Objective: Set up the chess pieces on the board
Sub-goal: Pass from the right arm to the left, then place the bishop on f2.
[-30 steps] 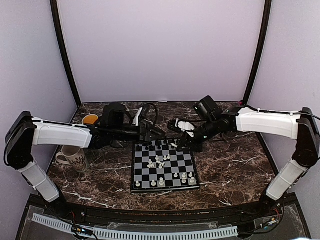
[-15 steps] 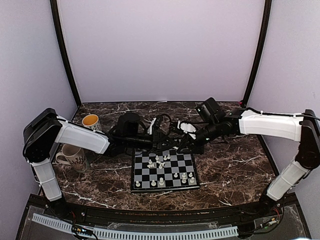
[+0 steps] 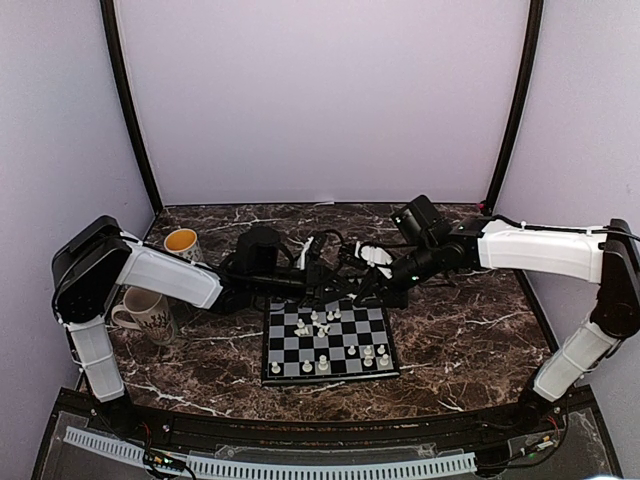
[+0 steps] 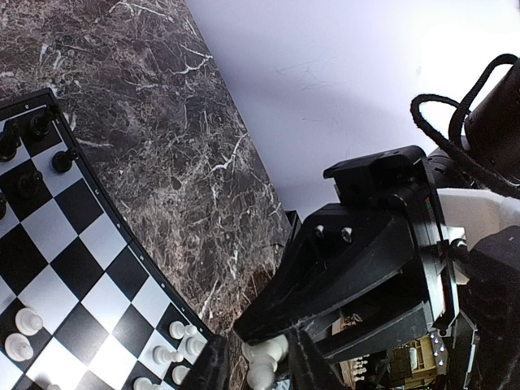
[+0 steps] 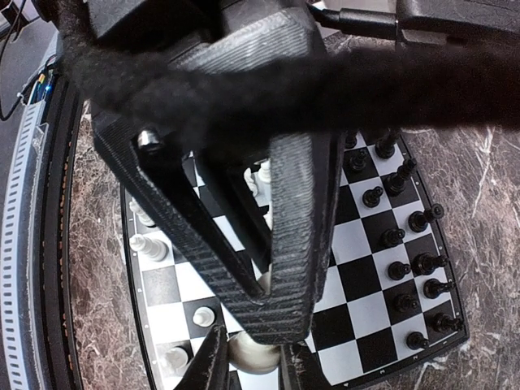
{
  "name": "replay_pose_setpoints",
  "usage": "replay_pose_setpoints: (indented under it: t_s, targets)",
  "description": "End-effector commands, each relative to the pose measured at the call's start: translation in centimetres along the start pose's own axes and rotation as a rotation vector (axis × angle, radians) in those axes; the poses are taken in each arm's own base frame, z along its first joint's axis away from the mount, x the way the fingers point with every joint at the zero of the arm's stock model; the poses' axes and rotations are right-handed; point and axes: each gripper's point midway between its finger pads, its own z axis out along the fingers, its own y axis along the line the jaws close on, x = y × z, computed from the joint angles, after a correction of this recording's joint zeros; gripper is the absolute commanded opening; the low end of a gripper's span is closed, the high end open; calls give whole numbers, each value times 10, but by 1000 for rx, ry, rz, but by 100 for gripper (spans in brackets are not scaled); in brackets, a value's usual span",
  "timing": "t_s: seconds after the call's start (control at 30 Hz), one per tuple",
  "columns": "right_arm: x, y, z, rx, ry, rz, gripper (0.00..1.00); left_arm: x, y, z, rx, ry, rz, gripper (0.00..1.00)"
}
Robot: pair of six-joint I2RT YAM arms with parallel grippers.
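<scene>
The left gripper [image 3: 334, 284] has swung to frame centre, meeting the right gripper [image 3: 356, 291] over the chessboard [image 3: 287, 341]; the right jaws seem to pinch a white chessman [image 4: 263, 361]; the left jaws stand parted around it; a handover looks likely.

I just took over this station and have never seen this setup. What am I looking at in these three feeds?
Two robot arms are bolted to a table. The wide picture looks down from above and behind them; the other two come from wrist cameras. On it: a board with chess pieces and, left, two mugs. Both arms meet over the board's far edge. The right end effector pinches a white piece; one also sits between the fingers of the left end effector, grip unclear.
</scene>
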Motion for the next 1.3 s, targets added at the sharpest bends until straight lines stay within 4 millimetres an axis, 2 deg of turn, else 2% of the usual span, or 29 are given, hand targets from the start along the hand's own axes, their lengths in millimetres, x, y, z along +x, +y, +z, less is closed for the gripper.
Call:
replay_pose_setpoints:
  t_s: [0.0,0.33,0.43,0.57,0.63,0.77,0.9,1.07,1.27]
  targets:
    - [-8,-7,-4,34,-29,-8,18,-4,-17,1,45,9,29,27]
    - [-5,-11,-1,45,-12,2,19,0,-19,-2,55,18,28,8]
    - [-4,-10,-1,45,-9,-1,23,-1,-21,-2,58,18,48,3]
    - [-2,-8,-10,49,-7,-10,30,-1,-21,-5,3,40,110,1]
    - [-2,-10,-21,54,-29,-4,35,-4,-24,-12,-49,44,175,1]
    - [-1,-14,-47,40,-99,29,48,-6,-15,-32,-238,69,357,1]
    - [5,-32,-59,61,-119,77,50,5,-10,-48,-427,150,628,0]
    - [11,-52,-62,123,-108,121,50,32,-19,-47,-493,299,871,1]
    - [23,-70,-55,180,-75,166,50,58,-24,-34,-502,450,1037,1]
